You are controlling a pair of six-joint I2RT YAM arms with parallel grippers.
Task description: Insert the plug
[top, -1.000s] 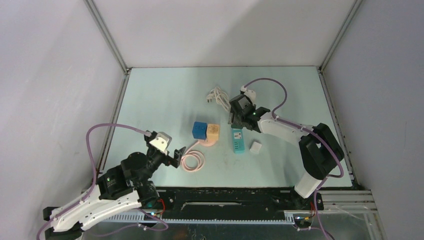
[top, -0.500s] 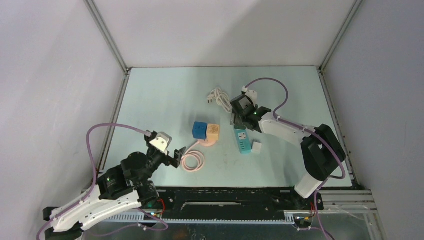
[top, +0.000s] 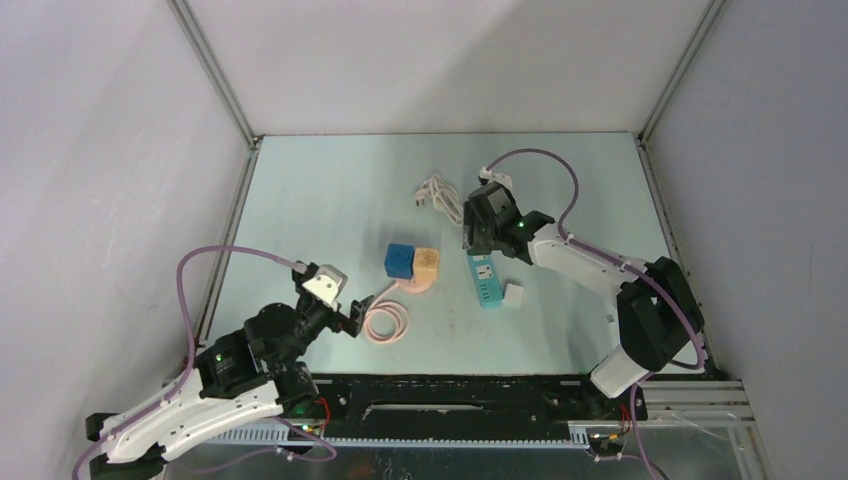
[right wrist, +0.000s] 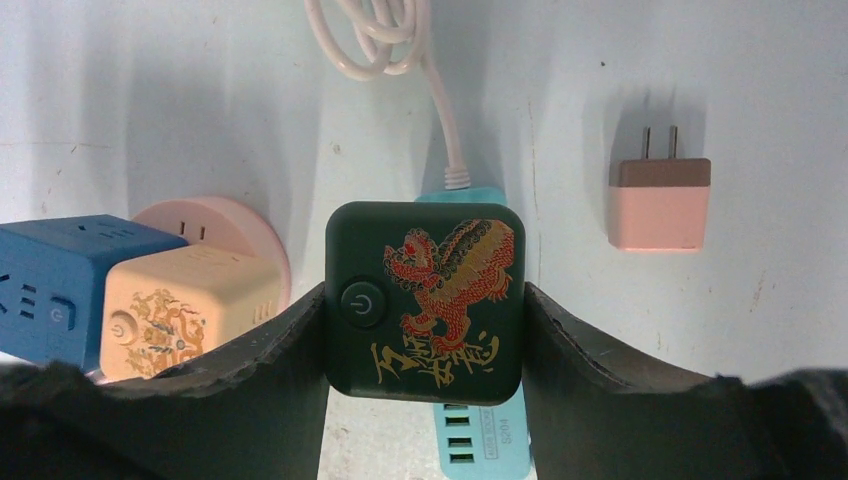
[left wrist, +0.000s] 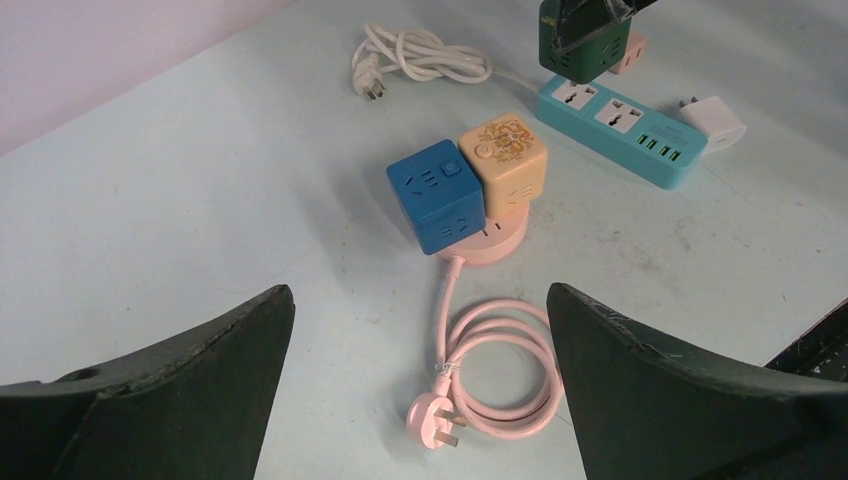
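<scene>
My right gripper [top: 486, 230] [right wrist: 424, 290] is shut on a dark green cube plug [right wrist: 424, 300] with a red dragon print. It holds the cube just above the far end of a teal power strip [top: 485, 281] [right wrist: 481, 448]. The left wrist view shows the cube [left wrist: 583, 40] over the strip [left wrist: 620, 130], whose two sockets are bare. My left gripper [top: 358, 312] [left wrist: 420, 292] is open and empty, well above a coiled pink cable [left wrist: 500, 360] with its pink plug [left wrist: 435, 425].
A blue cube [top: 400, 261] and an orange cube [top: 426, 264] sit on a round pink base left of the strip. A white adapter [top: 513, 294] lies right of the strip, and a pink adapter [right wrist: 659, 203] lies beyond it. A white cable bundle [top: 437, 195] lies behind.
My right gripper has risen slightly with the green cube. The teal strip has turned a little, its near end swinging right. The left arm has barely moved.
</scene>
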